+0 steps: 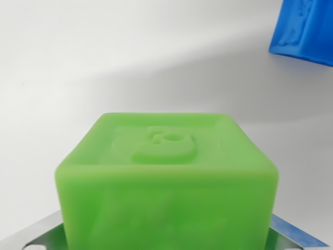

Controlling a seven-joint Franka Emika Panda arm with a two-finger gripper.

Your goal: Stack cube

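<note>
The green cube (166, 177) is pinched between the jaws of the gripper (166, 240), low in the wrist view. The blue cube (306, 28) is seen at the top right, well apart. It looks like the carrying step. Next, the green cube needs to be lined up over the blue one.

Bright, even light; a soft grey shadow band crosses the white bench (78, 62). The near green cube (166, 182) looks slightly soft, without glare.
</note>
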